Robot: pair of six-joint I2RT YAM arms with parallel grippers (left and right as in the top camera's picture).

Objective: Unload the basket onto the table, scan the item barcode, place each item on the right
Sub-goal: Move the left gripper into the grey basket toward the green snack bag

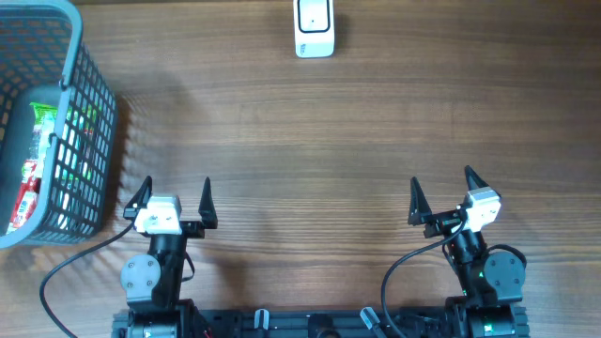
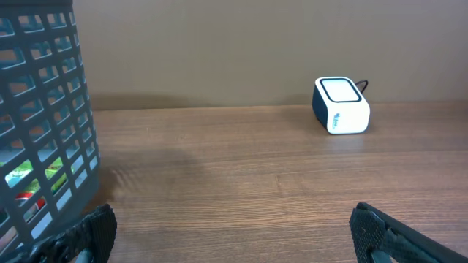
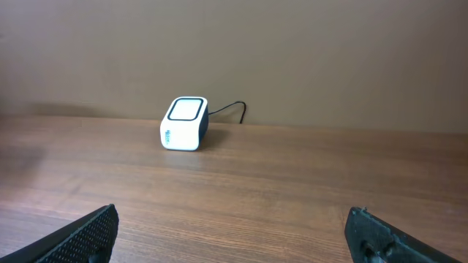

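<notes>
Left pincer and right pincer gape wide, empty, at my worktop's near edge; scanner far, basket of packets left.

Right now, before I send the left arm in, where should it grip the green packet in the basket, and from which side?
Probably from above, into the open-topped basket: its mesh walls block every side. Pinch the green packet across its narrow width at the far end, away from the red packet.
</notes>
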